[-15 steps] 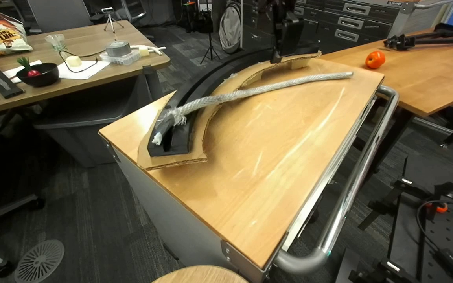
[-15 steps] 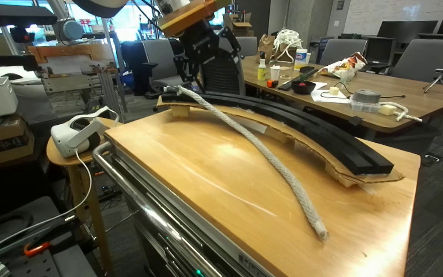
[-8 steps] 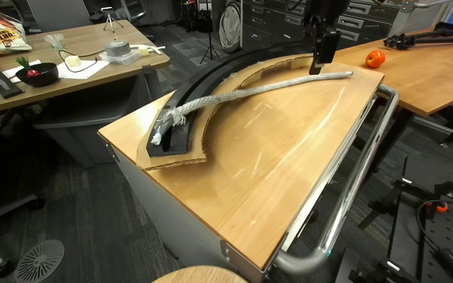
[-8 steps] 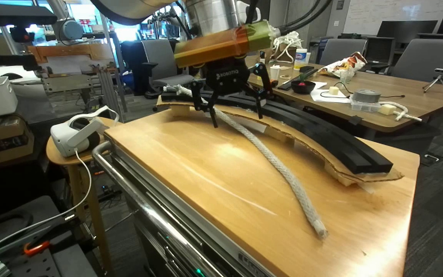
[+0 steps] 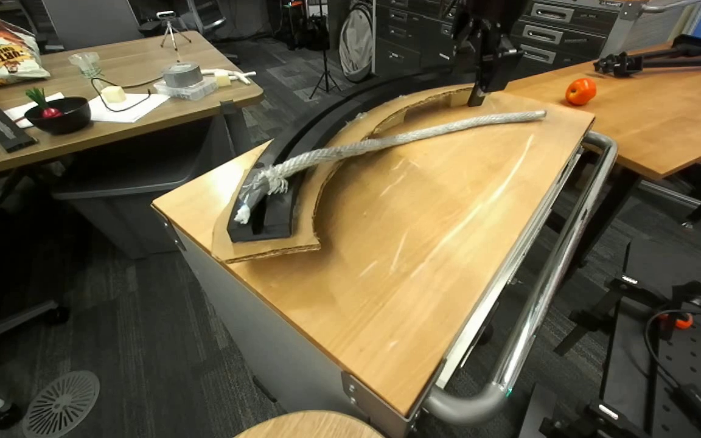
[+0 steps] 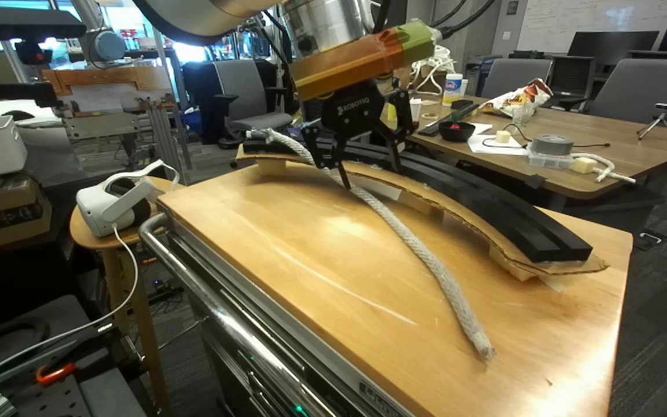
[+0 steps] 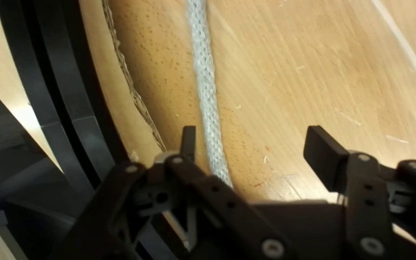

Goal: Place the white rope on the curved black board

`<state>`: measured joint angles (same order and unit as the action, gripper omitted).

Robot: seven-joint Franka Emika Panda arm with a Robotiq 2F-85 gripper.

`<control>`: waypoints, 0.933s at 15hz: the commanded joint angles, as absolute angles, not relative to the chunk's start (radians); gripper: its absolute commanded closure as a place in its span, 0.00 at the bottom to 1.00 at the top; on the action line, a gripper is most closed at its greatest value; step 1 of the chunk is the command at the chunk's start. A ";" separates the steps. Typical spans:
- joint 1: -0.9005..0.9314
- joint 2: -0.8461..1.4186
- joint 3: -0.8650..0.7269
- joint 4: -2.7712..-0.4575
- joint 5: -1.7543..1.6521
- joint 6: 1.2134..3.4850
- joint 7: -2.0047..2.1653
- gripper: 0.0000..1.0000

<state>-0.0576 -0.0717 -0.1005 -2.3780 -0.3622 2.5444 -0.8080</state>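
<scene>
Grey-white braid on pale wood: the white rope (image 7: pixel 208 101) has one end up on the curved black board (image 6: pixel 484 197) and slants across the tabletop (image 5: pixel 423 201) toward the opposite corner, on the side of the metal rail (image 5: pixel 548 286). Partway along it the gripper (image 7: pixel 251 148) holds its fingers (image 7: pixel 188 141) apart, nothing clamped, the rope's long axis threading that gap roughly square to their closing line, nearer the board-side one. That off-centre lie looks decisive: probably a pinch across the rope, then a lift boardward.
</scene>
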 commanded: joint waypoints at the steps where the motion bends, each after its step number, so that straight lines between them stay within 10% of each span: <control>1: -0.063 -0.067 -0.100 -2.380 -0.322 2.560 -0.860 0.26; 9: -0.074 -0.017 -0.111 -2.389 -0.349 2.595 -0.957 0.00; 11: -0.087 0.012 -0.119 -2.393 -0.365 2.600 -0.977 0.28; 14: -0.116 0.050 -0.130 -2.399 -0.343 2.619 -1.025 0.39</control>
